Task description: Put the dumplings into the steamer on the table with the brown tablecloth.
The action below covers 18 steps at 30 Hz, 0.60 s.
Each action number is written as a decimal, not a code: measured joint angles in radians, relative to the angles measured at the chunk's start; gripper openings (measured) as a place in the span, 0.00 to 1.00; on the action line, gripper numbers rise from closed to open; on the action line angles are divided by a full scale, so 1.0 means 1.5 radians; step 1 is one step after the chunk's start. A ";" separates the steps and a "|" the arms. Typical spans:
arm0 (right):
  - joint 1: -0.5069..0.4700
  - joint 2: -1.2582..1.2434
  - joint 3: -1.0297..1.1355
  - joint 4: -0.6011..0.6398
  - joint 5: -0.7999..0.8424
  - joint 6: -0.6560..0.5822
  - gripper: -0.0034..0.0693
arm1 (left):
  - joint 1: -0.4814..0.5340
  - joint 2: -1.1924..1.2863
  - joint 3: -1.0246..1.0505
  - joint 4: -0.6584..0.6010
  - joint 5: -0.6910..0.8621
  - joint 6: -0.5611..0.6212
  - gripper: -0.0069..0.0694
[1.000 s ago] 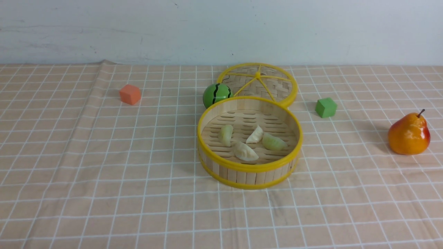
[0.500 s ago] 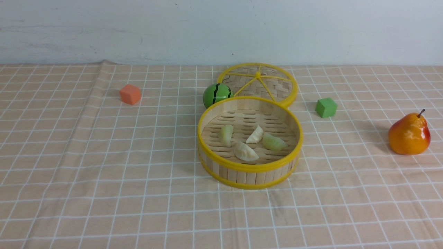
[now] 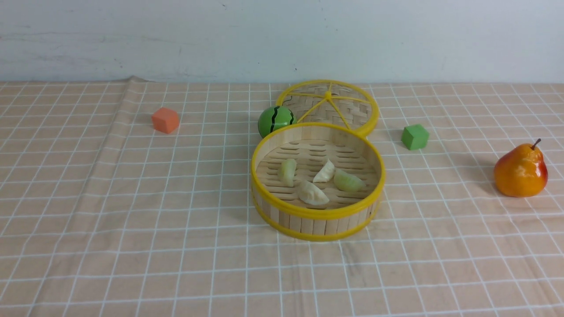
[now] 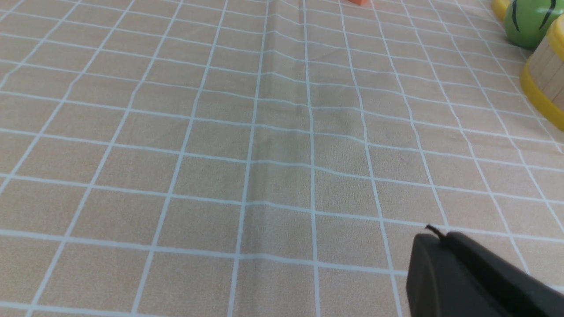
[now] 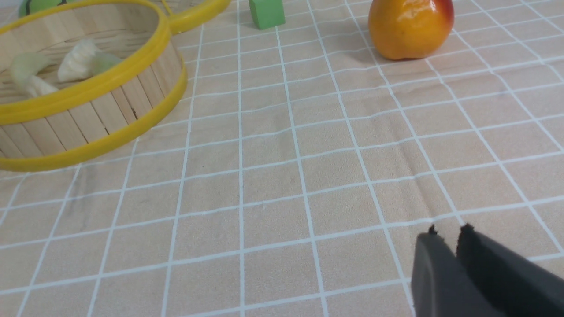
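The steamer (image 3: 318, 215) stands in the middle of the brown tablecloth (image 3: 132, 198) that hides the table. All the dumplings lie on its slatted floor: a pale green one (image 3: 287, 171), a cream-white one (image 3: 325, 171), a second green one (image 3: 348, 180) and a second white one (image 3: 312, 193). Neither gripper shows in the front view. My left gripper (image 4: 436, 235) is shut and empty, low over bare cloth, with the steamer's wall (image 4: 544, 75) well away from it. My right gripper (image 5: 448, 231) is shut and empty over bare cloth, apart from the steamer (image 5: 88, 90).
A flat woven lid (image 3: 335, 105) with yellow spokes lies behind the steamer, with a green watermelon ball (image 3: 276, 119) beside it. An orange cube (image 3: 165, 120) sits far left, a green cube (image 3: 414, 136) to the right, and a pear (image 3: 521, 169) far right.
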 joint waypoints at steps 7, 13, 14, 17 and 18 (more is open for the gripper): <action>0.000 0.000 0.000 0.000 0.000 0.000 0.16 | 0.000 0.000 0.000 0.000 0.000 0.000 0.07; 0.000 0.000 0.000 0.000 0.000 0.000 0.17 | 0.000 0.000 0.000 0.000 0.000 0.000 0.07; 0.000 0.000 0.000 0.000 0.000 0.000 0.17 | 0.000 0.000 0.000 0.000 0.000 0.000 0.07; 0.000 0.000 0.000 0.000 0.000 0.000 0.18 | 0.000 0.000 0.000 0.000 0.000 0.000 0.07; 0.000 0.000 0.000 0.000 0.000 0.000 0.18 | 0.000 0.000 0.000 0.000 0.000 0.000 0.07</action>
